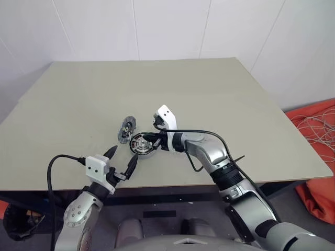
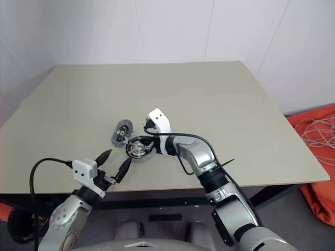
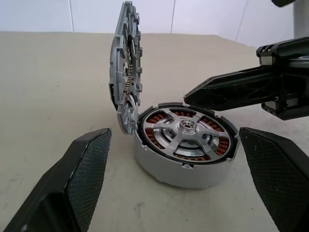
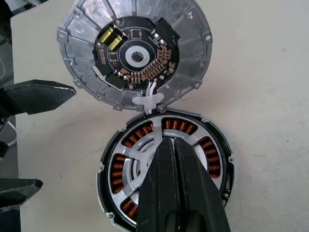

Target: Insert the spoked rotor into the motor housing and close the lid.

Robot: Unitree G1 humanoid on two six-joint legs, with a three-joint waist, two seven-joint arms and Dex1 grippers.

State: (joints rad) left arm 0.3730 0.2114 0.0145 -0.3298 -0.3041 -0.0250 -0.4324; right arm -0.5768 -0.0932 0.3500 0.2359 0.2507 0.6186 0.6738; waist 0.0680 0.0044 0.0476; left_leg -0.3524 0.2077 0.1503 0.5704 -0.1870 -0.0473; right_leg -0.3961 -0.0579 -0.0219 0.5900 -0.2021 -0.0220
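Right tool (image 4: 178,159) closed over spoked rotor (image 3: 186,137), empty

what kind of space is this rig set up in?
Likely a lab or test room: a bare beige table against plain white panel walls, with orange fabric and loose white cable piled on the floor beside it.

A beige table (image 1: 220,104) carries the motor housing (image 1: 141,144), its lid (image 1: 126,130) standing open.

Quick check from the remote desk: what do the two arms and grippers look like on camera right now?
Both arms are silver-grey metal with black joint sections. Each wrist carries a white block, and a black cable loops off each arm. The left gripper and right gripper each have two black, tapered fingers; the left one's fingers show finely textured inner pads.
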